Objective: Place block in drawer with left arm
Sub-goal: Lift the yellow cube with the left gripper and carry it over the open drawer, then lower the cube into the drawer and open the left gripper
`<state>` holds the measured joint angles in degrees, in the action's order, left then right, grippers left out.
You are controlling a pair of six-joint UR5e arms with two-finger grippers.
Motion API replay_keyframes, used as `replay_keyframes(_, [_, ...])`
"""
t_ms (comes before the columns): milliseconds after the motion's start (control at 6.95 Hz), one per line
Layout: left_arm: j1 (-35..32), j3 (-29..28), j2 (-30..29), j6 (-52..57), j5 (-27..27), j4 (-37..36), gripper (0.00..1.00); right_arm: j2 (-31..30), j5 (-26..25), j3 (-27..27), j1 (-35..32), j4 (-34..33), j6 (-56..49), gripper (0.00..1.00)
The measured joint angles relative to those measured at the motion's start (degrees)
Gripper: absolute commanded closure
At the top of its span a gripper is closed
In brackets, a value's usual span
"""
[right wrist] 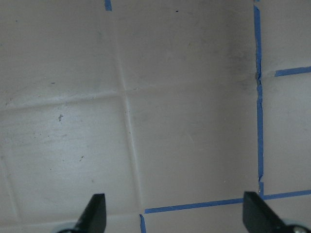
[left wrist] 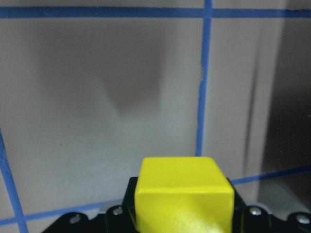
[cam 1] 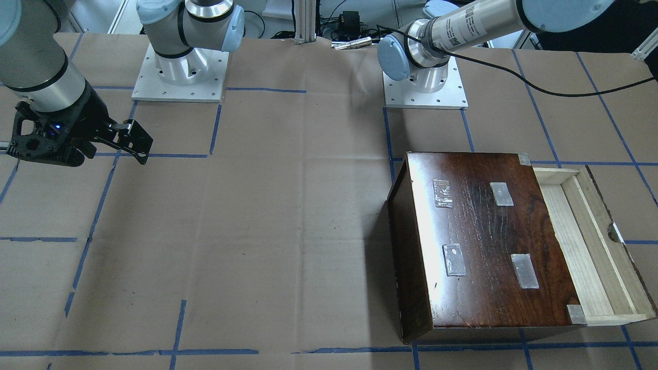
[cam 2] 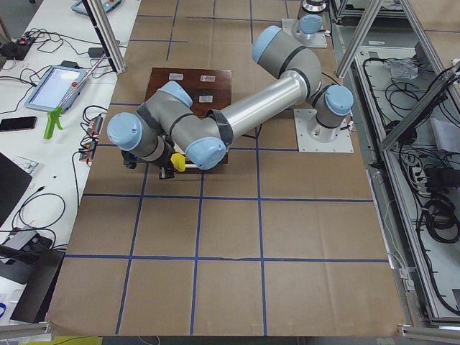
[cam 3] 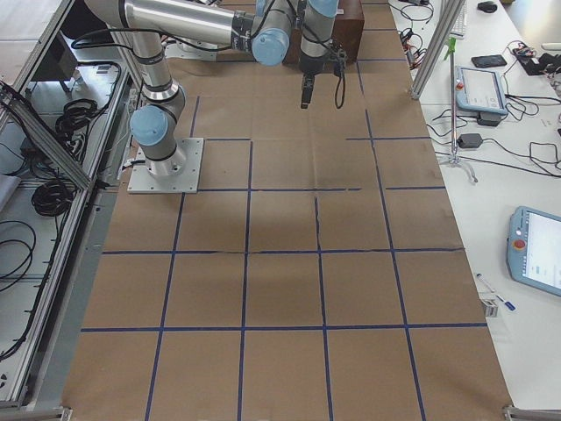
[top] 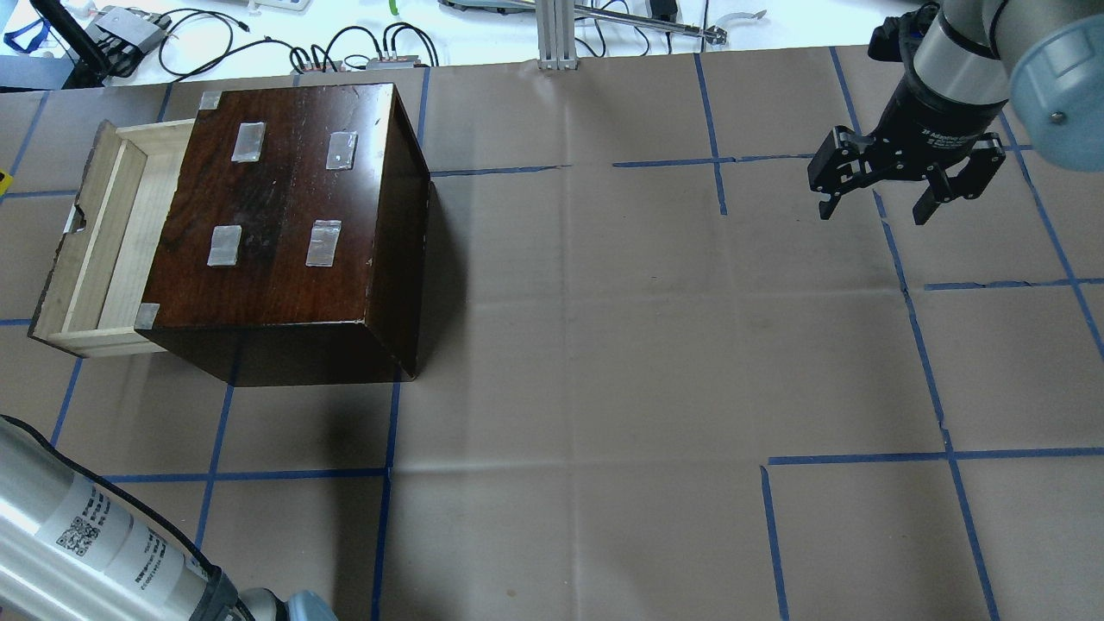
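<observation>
The yellow block (left wrist: 182, 194) sits between the jaws of my left gripper (cam 2: 171, 167), above the brown paper. In the exterior left view the block (cam 2: 177, 162) hangs at the near side of the dark cabinet (cam 2: 190, 83), where my left arm hides the drawer. The drawer (top: 112, 233) is pulled open and looks empty; it also shows in the front-facing view (cam 1: 570, 246). A yellow sliver (top: 3, 179) shows just past the drawer's front. My right gripper (top: 874, 213) is open and empty, far across the table.
The cabinet (top: 285, 207) has several tape patches on its top. The table is covered in brown paper with blue tape lines (top: 914, 328). The arm bases (cam 1: 180, 72) stand at the robot side. Cables and devices (top: 129, 34) lie beyond the far edge.
</observation>
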<state>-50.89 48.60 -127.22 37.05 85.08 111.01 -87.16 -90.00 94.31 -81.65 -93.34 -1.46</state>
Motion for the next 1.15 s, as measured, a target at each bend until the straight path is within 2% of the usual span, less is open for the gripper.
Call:
replay_keyframes(288, [-3.07,14.89,8.75,-4.98,0.01,-10.31,0.84,-0.01,0.00,0.00,0.00,0.00,-0.03,0.00])
replay_keyframes(575, [-5.16,26.73,15.29,-9.34,0.07,-19.82,0.84,0.02,0.00,0.00,0.00,0.00,-0.01,0.00])
replay_keyframes(863, [-6.24,33.96,20.59,-12.70,0.08,-25.47,0.84,0.00,0.00,0.00,0.00,0.00,0.01,0.00])
replay_keyframes(1151, [-8.84,36.39,23.04,-15.20,1.14,-27.65,0.84,-0.03,0.00,0.00,0.00,0.00,-0.01,0.00])
